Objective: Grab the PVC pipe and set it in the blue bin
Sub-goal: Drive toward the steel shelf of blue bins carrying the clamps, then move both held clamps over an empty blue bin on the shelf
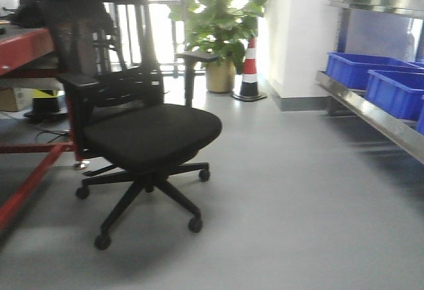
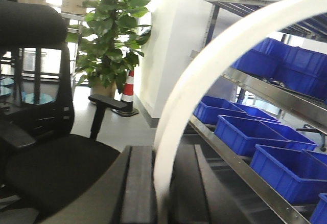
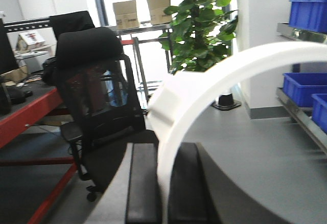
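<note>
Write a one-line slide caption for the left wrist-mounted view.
Left gripper clamps a curved white PVC pipe, with a black office chair and shelved blue plastic bins behind.

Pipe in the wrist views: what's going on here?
The left gripper and right gripper are each shut on a curved white pipe; whether it is one pipe I cannot tell. The bins sit on a shelf to the right, past a chair. The pipe is in no bin yet.

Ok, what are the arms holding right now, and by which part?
A white curved PVC pipe, in both arms' jaws, gripped at the arc's lower stretch.
</note>
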### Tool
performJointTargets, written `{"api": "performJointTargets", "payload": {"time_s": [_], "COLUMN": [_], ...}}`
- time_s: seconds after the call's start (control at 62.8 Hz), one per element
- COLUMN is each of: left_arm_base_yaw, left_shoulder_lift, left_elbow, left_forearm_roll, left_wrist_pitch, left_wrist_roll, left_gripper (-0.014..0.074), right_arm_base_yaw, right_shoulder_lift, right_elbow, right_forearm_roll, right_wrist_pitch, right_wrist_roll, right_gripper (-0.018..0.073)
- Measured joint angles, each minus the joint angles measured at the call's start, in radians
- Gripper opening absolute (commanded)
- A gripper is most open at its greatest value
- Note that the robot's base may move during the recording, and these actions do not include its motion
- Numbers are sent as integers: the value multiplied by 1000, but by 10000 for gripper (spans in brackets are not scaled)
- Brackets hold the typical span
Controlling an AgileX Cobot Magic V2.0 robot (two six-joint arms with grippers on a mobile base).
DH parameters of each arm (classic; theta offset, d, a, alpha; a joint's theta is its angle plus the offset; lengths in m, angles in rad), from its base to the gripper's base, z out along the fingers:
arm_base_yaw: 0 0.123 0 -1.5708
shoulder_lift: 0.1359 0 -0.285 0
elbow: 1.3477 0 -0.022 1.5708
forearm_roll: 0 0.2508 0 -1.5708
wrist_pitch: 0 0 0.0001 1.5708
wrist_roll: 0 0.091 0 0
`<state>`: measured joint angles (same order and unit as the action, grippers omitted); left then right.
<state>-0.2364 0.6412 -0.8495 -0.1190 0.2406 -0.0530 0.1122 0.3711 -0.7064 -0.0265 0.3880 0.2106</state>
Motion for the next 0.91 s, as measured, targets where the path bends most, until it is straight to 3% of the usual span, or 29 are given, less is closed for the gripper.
{"api": "performJointTargets", "payload": {"time_s": [0.907], "left_arm_base_yaw": [0], "left_shoulder_lift": [0], "left_elbow": [0], "left_forearm_roll": [0], "left_wrist_pitch": [0], "left_wrist_roll": [0], "left_gripper": [-111], "right_arm_base_yaw": [0], "right_shoulder_lift": [0], "right_elbow": [0], "right_forearm_roll": [0], "right_wrist_pitch": [0], "right_wrist_roll": [0], "right_gripper": [-168]}}
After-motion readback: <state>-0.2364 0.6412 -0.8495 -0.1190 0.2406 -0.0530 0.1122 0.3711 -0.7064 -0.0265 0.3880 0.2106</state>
